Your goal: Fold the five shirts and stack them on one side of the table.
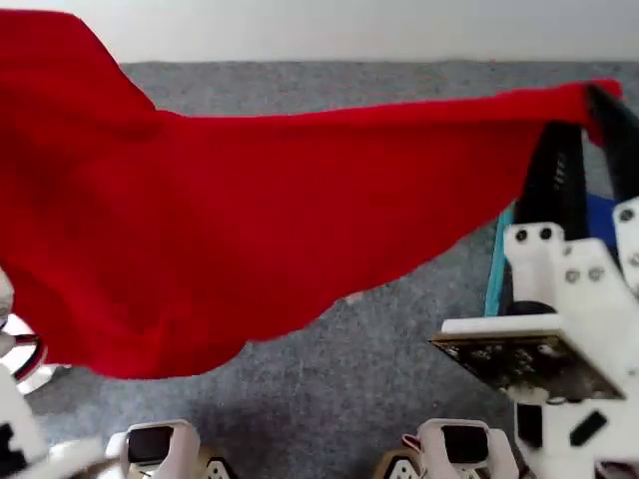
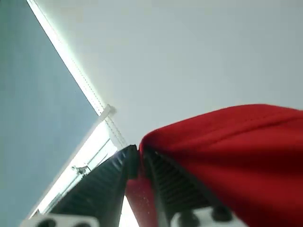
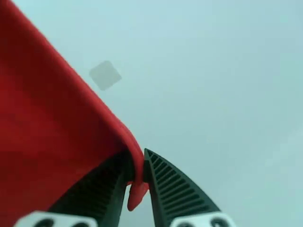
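Looking at a red shirt [image 1: 250, 220] held up above the table [image 1: 399, 349], stretched w/ its long axis running side to side across the table. Got the right gripper [image 3: 137, 172] pinched closed on one hem edge, w/ a little tab of cloth poking out past the jaws. Same deal w/ the left gripper [image 2: 140, 163]: clamped tight on a bunched corner at the other end. So no "nearer arm" rly, one per end, w/ cloth slung between and drooping lowest toward the table on the left gripper's side. Can't tell if that low edge touches the table. Prob needs both ends lowered together onto the table to lay it flat, imo. From high view, getting part of the span + droop; from wrist views, getting each bite close up w/ ceiling behind.
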Motion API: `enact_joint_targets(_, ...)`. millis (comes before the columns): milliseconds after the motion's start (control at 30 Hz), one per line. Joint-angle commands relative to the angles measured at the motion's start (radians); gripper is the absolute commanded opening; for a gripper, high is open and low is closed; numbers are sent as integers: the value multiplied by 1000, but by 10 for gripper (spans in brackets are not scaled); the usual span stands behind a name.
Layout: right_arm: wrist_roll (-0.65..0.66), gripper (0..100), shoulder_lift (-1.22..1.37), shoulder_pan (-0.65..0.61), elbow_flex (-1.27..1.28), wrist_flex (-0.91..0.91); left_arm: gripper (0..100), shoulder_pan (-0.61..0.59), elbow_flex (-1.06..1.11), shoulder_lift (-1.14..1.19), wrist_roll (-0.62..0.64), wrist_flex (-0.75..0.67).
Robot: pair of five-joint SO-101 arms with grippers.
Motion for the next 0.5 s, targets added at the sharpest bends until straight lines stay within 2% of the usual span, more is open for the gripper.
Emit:
enact_joint_targets(0, 2, 9, -24, 41, -20, 81, 13, -8, -5, -2, -8, -68)
enact_joint_targets(333, 2, 9, -131, 42, -20, 157, 13, -8, 1, -34, -8, -61)
enact_joint_targets(467, 2, 9, -147, 42, -12, 260, 13, -2, 1, -55, -5, 69)
